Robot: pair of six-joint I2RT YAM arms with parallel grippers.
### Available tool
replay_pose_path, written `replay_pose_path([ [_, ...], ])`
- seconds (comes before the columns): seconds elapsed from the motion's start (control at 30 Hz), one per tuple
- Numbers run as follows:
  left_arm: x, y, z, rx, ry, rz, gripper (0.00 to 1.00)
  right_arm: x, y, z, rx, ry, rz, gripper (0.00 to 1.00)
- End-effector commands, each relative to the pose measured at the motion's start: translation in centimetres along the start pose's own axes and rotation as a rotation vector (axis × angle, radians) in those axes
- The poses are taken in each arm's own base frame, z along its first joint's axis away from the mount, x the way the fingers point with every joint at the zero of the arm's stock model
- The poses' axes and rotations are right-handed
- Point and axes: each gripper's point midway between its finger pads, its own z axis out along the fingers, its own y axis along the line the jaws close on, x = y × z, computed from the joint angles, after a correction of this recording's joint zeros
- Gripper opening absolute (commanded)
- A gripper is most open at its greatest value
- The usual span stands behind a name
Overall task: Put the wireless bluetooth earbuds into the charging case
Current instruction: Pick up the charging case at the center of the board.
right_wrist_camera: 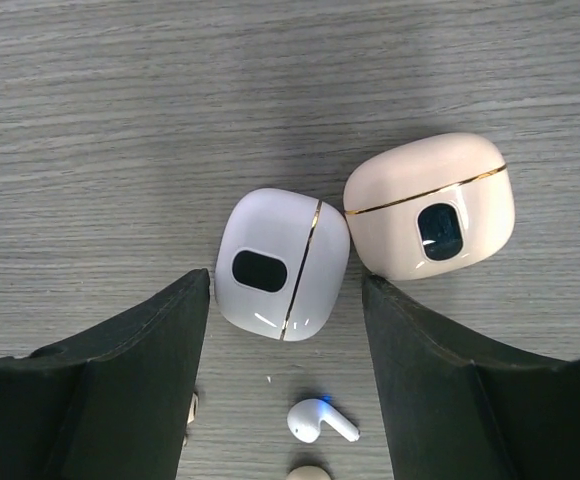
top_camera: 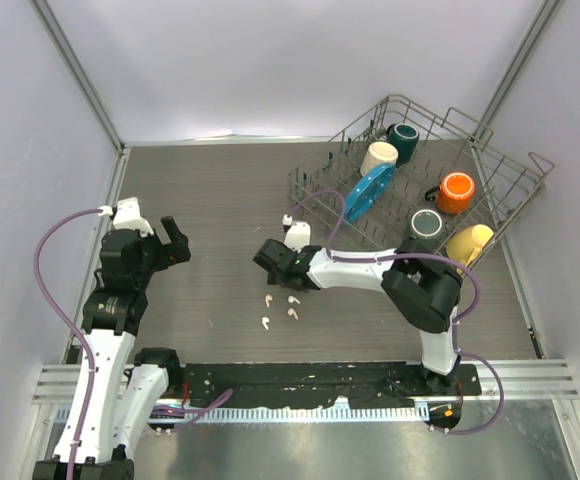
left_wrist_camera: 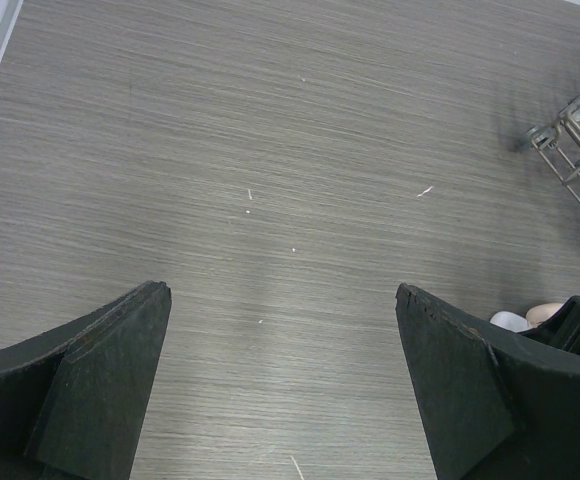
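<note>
In the right wrist view a closed white charging case (right_wrist_camera: 282, 265) lies flat on the table, and a closed peach case (right_wrist_camera: 430, 205) touches it on the right. My right gripper (right_wrist_camera: 282, 285) is open, its fingertips either side of the white case's near end with a slim gap on the right. A white earbud (right_wrist_camera: 320, 420) lies just below the case, and a peach one (right_wrist_camera: 310, 472) pokes in at the bottom edge. From above, several earbuds (top_camera: 268, 299) lie just in front of the right gripper (top_camera: 267, 257), which hides the cases. My left gripper (top_camera: 177, 240) hangs wide open over bare table.
A wire dish rack (top_camera: 515, 160) with several mugs and a blue plate stands at the back right; its corner (left_wrist_camera: 575, 140) shows in the left wrist view. Grey walls close in the table on the left, far and right sides.
</note>
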Motion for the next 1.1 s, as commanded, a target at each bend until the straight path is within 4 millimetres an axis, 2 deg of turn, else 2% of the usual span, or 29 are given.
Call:
replay_pose_path([
  [0.0, -0.7, -0.4, -0.1, 0.023, -0.027, 0.000, 1.00, -1.7, 1.2, -0.4, -0.007, -0.054, 0.016, 0.65],
  [0.23, -0.7, -0.4, -0.1, 0.023, -0.025, -0.001, 1.00, -0.8, 1.8, -0.2, -0.041, -0.021, -0.027, 0.57],
  [0.43, -0.5, -0.5, 0.0, 0.026, -0.020, -0.001, 1.00, 0.6, 2.8, -0.4, -0.153, 0.016, -0.235, 0.57],
  [0.6, -0.6, -0.6, -0.1, 0.030, -0.023, -0.001, 1.00, 1.2, 2.0, -0.2, -0.202, 0.014, -0.464, 0.57],
  [0.73, -0.6, -0.6, -0.1, 0.030, -0.023, 0.000, 1.00, 1.3, 2.1, -0.1, -0.221, 0.015, -0.533, 0.62],
  [0.93, -0.5, -0.6, 0.0, 0.031, -0.019, -0.001, 1.00, 1.4, 2.7, 0.0, -0.233, 0.022, -0.541, 0.67],
  [1.07, -0.6, -0.6, 0.0, 0.030, -0.020, -0.003, 1.00, 1.3, 2.2, 0.2, -0.198, 0.025, -0.513, 0.69],
])
